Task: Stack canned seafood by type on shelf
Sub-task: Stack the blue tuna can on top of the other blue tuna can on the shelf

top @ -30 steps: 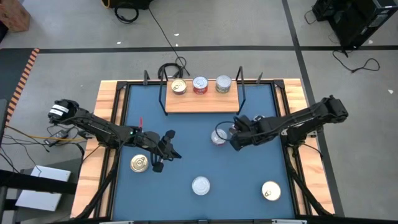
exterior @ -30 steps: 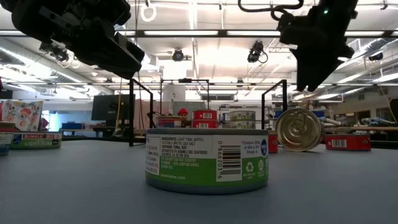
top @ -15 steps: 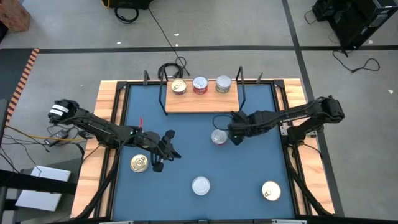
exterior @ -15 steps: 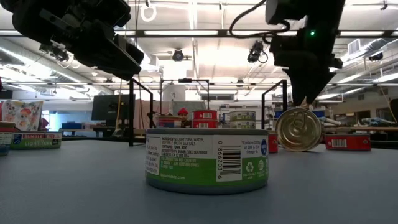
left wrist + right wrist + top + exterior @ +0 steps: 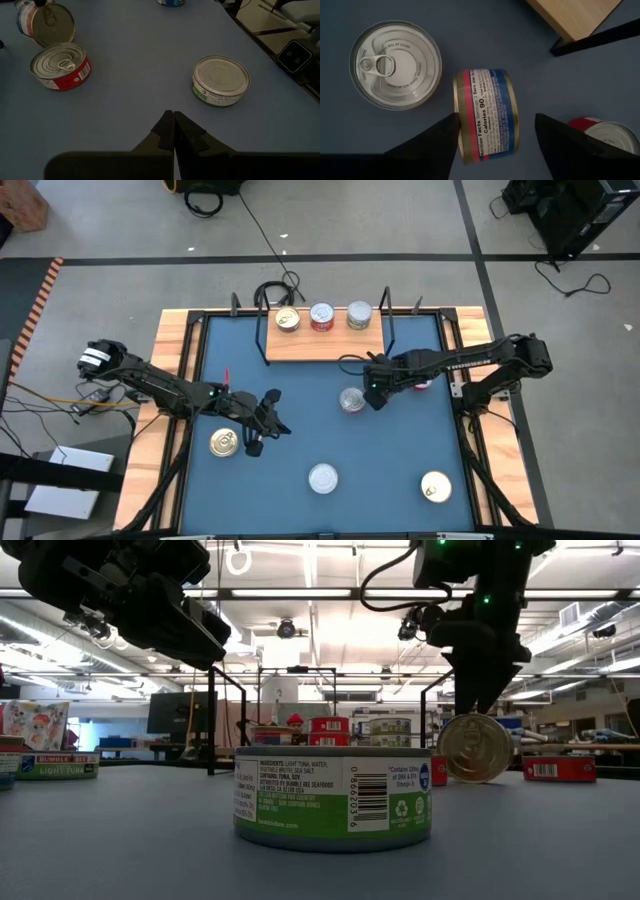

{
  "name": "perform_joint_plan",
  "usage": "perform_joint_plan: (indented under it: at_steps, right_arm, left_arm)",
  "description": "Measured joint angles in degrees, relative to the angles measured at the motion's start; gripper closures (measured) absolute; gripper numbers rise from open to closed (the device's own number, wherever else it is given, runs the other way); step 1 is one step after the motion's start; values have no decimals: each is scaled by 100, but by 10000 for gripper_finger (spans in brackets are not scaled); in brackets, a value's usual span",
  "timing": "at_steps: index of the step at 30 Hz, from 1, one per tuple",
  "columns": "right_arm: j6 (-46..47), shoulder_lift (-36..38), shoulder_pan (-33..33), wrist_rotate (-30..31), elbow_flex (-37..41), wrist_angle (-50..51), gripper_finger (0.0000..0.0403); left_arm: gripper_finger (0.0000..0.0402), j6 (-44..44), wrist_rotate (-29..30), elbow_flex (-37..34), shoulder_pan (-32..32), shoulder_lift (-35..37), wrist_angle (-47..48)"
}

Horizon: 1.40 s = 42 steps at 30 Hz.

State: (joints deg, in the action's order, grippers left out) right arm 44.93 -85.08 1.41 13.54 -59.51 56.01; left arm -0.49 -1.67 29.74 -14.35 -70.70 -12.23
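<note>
A blue-topped bench (image 5: 300,450) with a light wooden rim (image 5: 170,350) is standing on a grey floor (image 5: 380,230) crossed by dark tape lines. Black cables (image 5: 255,225) are trailing across the floor toward the bench's far edge, and one is coiling there (image 5: 272,292). Dark equipment (image 5: 560,210) is sitting in a far corner of the room. From bench height, long ceiling lights (image 5: 300,592) are glowing over a workshop, with a dark monitor (image 5: 170,712) standing in the background.
</note>
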Motion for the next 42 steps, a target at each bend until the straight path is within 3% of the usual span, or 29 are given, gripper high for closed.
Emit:
perform_joint_plan:
  at_steps: [16, 28, 33, 39, 42]
  right_arm:
    - [-465, 72, -13, -64, -207, 225, 118]
    - [-594, 76, 169, -498, 439, -166, 116]
    - [-762, 79, 214, -789, 770, -761, 141]
    - [-799, 85, 190, -727, 927, -1154, 215]
    - [-837, 85, 138, -722, 929, -1295, 215]
  left_arm:
    - [396, -15, 0, 0, -1, 0, -5]
    - [396, -18, -2, 0, -2, 0, -9]
    - [396, -18, -2, 0, 0, 0, -18]
    - [396, 174, 61, 0, -2, 0, -60]
    - [396, 482, 402, 0, -20, 0, -189]
